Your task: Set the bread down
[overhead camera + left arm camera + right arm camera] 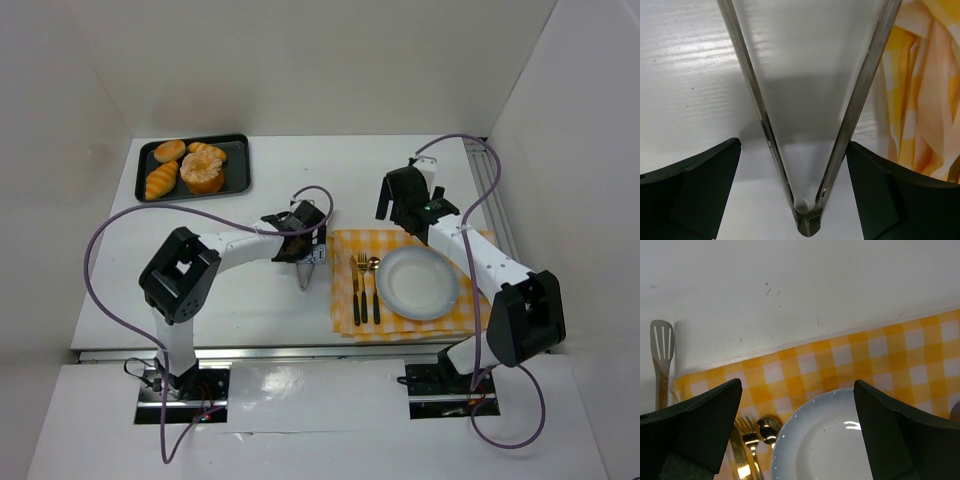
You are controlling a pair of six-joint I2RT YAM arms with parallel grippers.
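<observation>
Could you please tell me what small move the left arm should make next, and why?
Probably close the left gripper on the tongs. It sits open on either side of them near their hinge as they lie on the table. The bread is on the tray, so the tongs likely need lifting first.

no readable text or labels

A robot lab cell dressed as a dining table: plain white panel walls box in the white tabletop, purple cables loop from its near edge, and a yellow-checked cloth bearing a round white plate lies near its right edge.
</observation>
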